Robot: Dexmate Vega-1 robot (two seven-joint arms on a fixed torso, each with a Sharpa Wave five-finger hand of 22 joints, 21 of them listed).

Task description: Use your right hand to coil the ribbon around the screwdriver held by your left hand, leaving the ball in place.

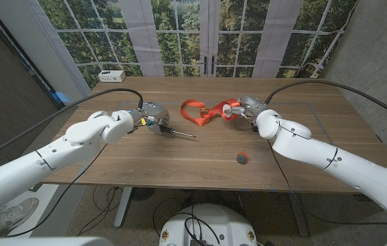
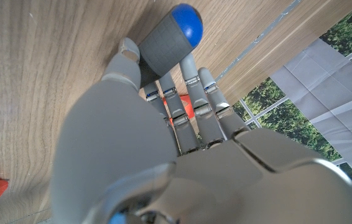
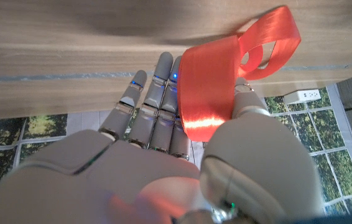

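So I'm parked at a wooden table (image 1: pixel 180 154) with a brown grain top, and behind it there's a big window wall (image 1: pixel 200 34) showing green trees, plus a small white box (image 1: pixel 112 76) sitting at the far edge on my left hand's side.

My left hand (image 1: pixel 147 117) is wrapped around the screwdriver (image 1: pixel 173 131), fingers closed on the grey handle with the blue cap, which sticks out past my fingertips in the left wrist view. The metal shaft pokes out toward my right hand, low over the wood.

My right hand (image 1: pixel 243 107) is grasping the ribbon (image 1: pixel 204 113), a red-orange band. In the right wrist view it's pinned between my thumb and the other fingers (image 3: pixel 157 99), which are stretched out fairly straight. From there it runs off in loops toward my left hand, ending just beyond the screwdriver tip.

The ball (image 1: pixel 242 158) sits on the table nearer to me than my right hand, apart from both hands.
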